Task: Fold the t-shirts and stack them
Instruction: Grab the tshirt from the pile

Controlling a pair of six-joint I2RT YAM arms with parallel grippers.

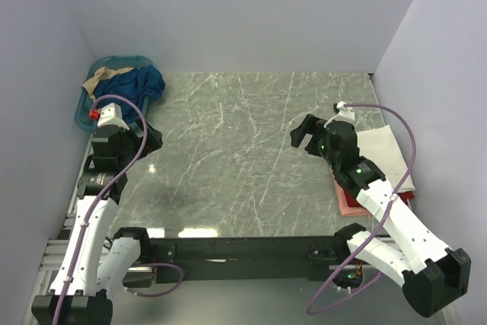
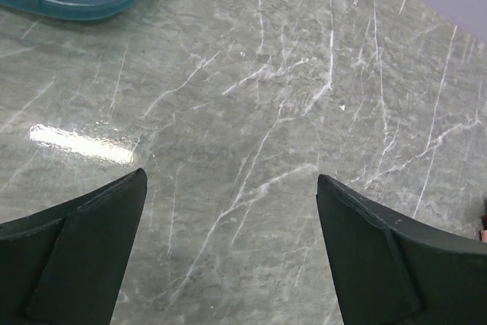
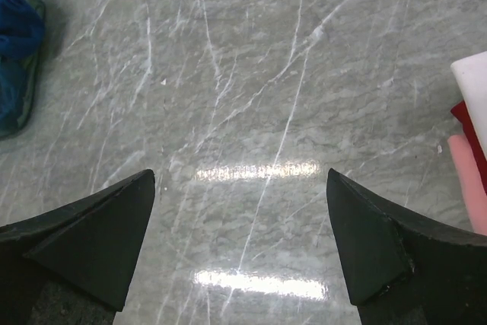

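The left gripper [image 2: 230, 180] is hovering over the marble table [image 1: 228, 165] with its fingers spread wide, near the teal basket [image 1: 85, 116] — in it the dark blue t-shirt [image 1: 143, 83] and the tan t-shirt [image 1: 97, 78] are lying crumpled. The right gripper [image 3: 240, 176] is likewise gaping, just beside the stack at the table's right edge — the cream-white t-shirt [image 1: 384, 150] is resting folded on the pink t-shirt [image 1: 348, 203] and the red t-shirt [image 1: 407, 196].
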